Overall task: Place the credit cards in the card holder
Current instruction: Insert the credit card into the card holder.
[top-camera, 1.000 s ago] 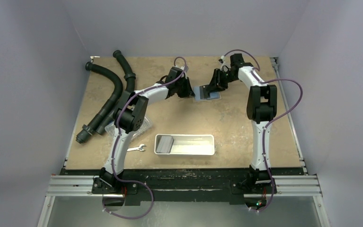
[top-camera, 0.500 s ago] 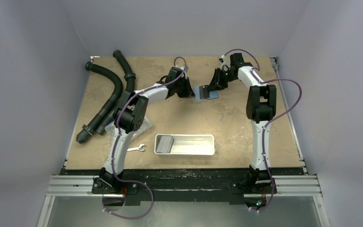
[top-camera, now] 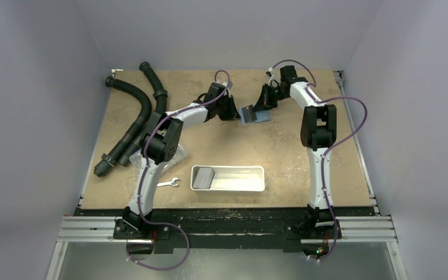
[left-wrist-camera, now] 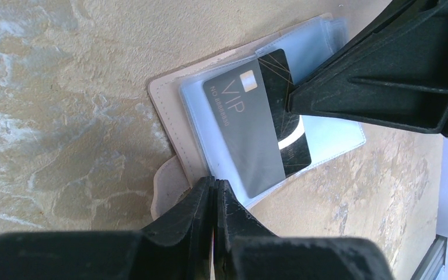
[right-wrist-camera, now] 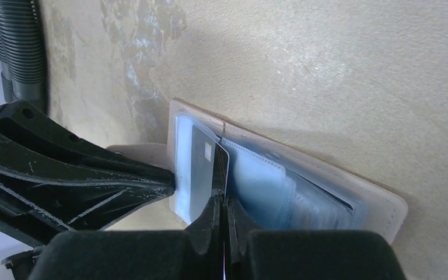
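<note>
The card holder (top-camera: 258, 115) lies open at the far middle of the table, with a beige rim (left-wrist-camera: 166, 108) and light blue panels (right-wrist-camera: 256, 181). A dark grey credit card (left-wrist-camera: 248, 131) marked VIP lies part way in the left panel's clear sleeve. My right gripper (right-wrist-camera: 222, 203) is shut on that card's edge (right-wrist-camera: 221, 166). My left gripper (left-wrist-camera: 214, 185) is shut at the holder's left edge, on the sleeve. In the top view the left gripper (top-camera: 233, 111) and right gripper (top-camera: 261, 104) face each other over the holder. More grey cards (top-camera: 202, 177) lie in the white tray.
The long white tray (top-camera: 239, 178) stands near the front middle. A silver wrench (top-camera: 169, 183) lies to its left. Black corrugated hoses (top-camera: 137, 114) run along the far left. A clear plastic box (top-camera: 179, 155) sits under the left arm.
My right gripper has shifted a little to the left and farther back with the card over the holder. The left gripper has stayed put.
</note>
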Available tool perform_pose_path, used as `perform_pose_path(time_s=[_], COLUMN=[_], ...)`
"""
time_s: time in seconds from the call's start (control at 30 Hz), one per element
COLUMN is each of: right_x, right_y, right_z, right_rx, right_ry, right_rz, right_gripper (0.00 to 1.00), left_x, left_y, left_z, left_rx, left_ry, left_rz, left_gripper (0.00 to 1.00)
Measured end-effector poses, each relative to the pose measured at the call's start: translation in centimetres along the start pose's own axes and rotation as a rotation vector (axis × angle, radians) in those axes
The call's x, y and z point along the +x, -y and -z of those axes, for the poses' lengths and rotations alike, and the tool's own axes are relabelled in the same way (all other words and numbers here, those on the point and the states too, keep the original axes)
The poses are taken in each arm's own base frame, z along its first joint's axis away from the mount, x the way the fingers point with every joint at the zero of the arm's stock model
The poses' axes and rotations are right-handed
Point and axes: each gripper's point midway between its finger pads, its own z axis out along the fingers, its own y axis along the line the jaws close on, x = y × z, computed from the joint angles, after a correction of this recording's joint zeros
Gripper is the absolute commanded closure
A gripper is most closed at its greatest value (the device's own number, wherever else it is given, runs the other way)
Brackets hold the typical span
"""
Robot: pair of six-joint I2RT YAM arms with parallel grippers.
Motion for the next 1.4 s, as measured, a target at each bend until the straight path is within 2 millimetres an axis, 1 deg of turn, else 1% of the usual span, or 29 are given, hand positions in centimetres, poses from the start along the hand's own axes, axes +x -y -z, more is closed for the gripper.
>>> perform_pose_path(time_s=[0.23, 0.4, 0.57, 0.77, 0.9, 1.0, 1.17, 1.3, 1.4], right_x=[0.4, 0.8, 0.9, 1.1, 1.1, 1.1, 0.9, 0.2, -0.3], right_y=[-0.3, -0.6, -0.9, -1.3, -1.7, -1.9, -1.9, -1.7, -1.5], right_z=[-1.0, -1.7, -1.7, -1.9, -1.8, -1.5, -0.3, 1.5, 2.4], right_rx=[-0.056, -0.067, -0.067, -0.081, -0.110, -0.114, -0.036, 0.058, 0.104], right_ry=[-0.026, -0.029, -0.014, -0.001, 0.013, 0.026, 0.039, 0.071, 0.099], right_rz=[0.000, -0.003, -0.018, -0.055, -0.074, -0.087, -0.082, -0.048, -0.022], right_gripper=[0.95, 0.86, 0.85, 0.76, 0.68, 0.60, 0.51, 0.51, 0.52], left_x=[0.0, 0.0, 0.0, 0.0, 0.0, 0.0, 0.0, 0.0, 0.0], left_y=[-0.1, -0.1, -0.1, -0.1, -0.1, -0.1, -0.1, 0.0, 0.0], left_z=[0.0, 0.0, 0.0, 0.0, 0.0, 0.0, 0.0, 0.0, 0.0], left_rx=[-0.004, -0.004, -0.003, -0.001, -0.001, -0.001, 0.000, 0.003, 0.003], left_ry=[0.002, 0.002, 0.003, 0.003, 0.003, 0.003, 0.002, 0.000, -0.001], left_rz=[0.000, 0.000, 0.000, 0.001, 0.009, 0.009, 0.008, 0.008, 0.009], left_gripper=[1.00, 1.00, 1.00, 1.00, 1.00, 0.99, 0.97, 0.96, 0.97])
